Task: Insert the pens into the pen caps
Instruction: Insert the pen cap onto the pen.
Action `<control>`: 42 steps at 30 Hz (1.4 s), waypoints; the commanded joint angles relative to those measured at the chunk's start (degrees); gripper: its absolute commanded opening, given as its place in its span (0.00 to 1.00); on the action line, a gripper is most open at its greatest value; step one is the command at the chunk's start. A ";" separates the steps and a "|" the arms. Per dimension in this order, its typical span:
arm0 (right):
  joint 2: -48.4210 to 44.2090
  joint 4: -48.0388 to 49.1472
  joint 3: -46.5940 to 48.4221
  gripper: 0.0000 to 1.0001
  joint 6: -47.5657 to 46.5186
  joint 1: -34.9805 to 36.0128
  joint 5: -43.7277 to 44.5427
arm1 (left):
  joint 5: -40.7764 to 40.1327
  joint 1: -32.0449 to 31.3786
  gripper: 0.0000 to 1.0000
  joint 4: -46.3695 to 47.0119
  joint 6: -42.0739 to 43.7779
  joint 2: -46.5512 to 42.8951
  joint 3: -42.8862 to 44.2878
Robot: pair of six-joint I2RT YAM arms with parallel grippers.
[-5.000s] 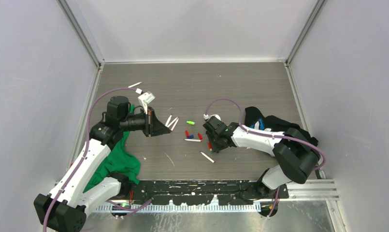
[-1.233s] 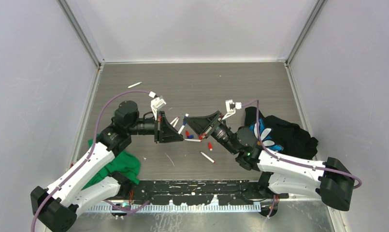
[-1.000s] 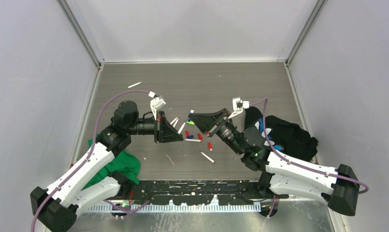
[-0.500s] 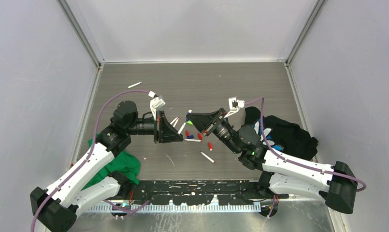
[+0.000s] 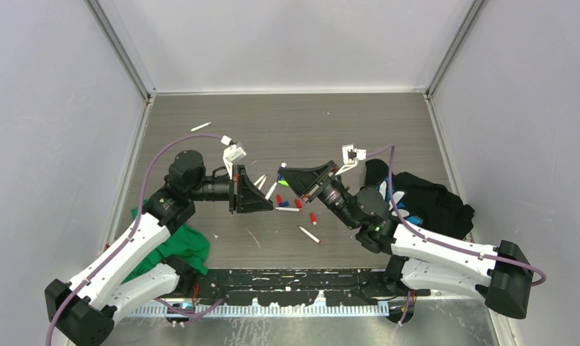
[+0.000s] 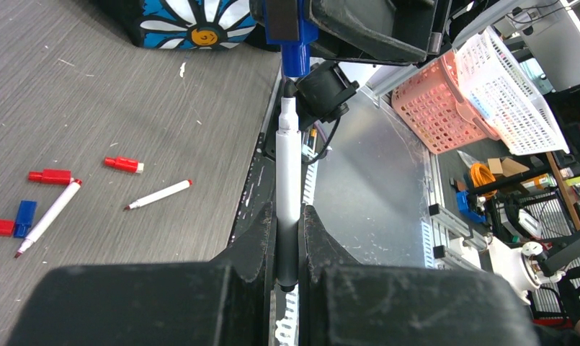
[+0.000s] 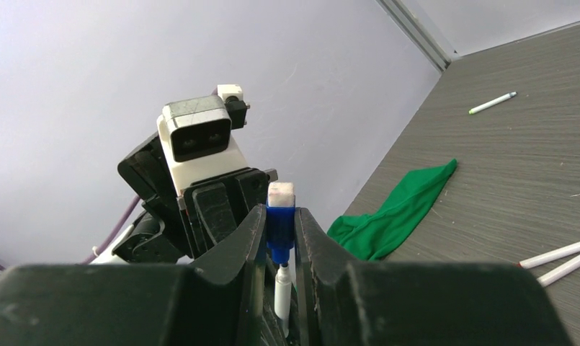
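Note:
My left gripper [image 6: 287, 249] is shut on the lower end of a white pen [image 6: 287, 166] that points straight away from it. The pen's dark tip meets the mouth of a blue pen cap [image 6: 295, 58], and nearly all of the barrel is still outside. My right gripper [image 7: 280, 229] is shut on that blue cap [image 7: 280, 220], with the pen [image 7: 282, 295] below it. From above, the left gripper [image 5: 269, 200] and right gripper [image 5: 285, 173] meet over mid-table. Loose pens [image 5: 308, 234] and red caps [image 5: 313, 217] lie below them.
A green cloth [image 5: 175, 245] lies by the left arm, and a black daisy-print cloth [image 5: 424, 202] by the right arm. One pen [image 5: 200, 127] lies far back left. A lime green cap [image 5: 283, 182], a blue cap [image 6: 25, 218], red caps and uncapped red pens [image 6: 125, 164] are scattered mid-table.
The right gripper with the blue cap has risen high from the table and settled at the pen's tip. The left arm and its pen have moved a little.

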 commanded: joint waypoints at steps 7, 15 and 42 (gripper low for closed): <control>0.21 4.00 0.04 0.01 0.98 0.26 -1.74 | 0.97 0.15 0.00 3.01 -0.55 -1.17 -0.01; -0.34 3.77 -0.95 0.01 0.76 0.28 -0.78 | 0.89 0.15 0.00 3.01 -0.55 -1.34 0.03; 0.12 4.65 -0.13 0.01 -0.41 0.27 1.20 | 1.67 0.15 0.00 3.18 -0.69 -1.48 -0.06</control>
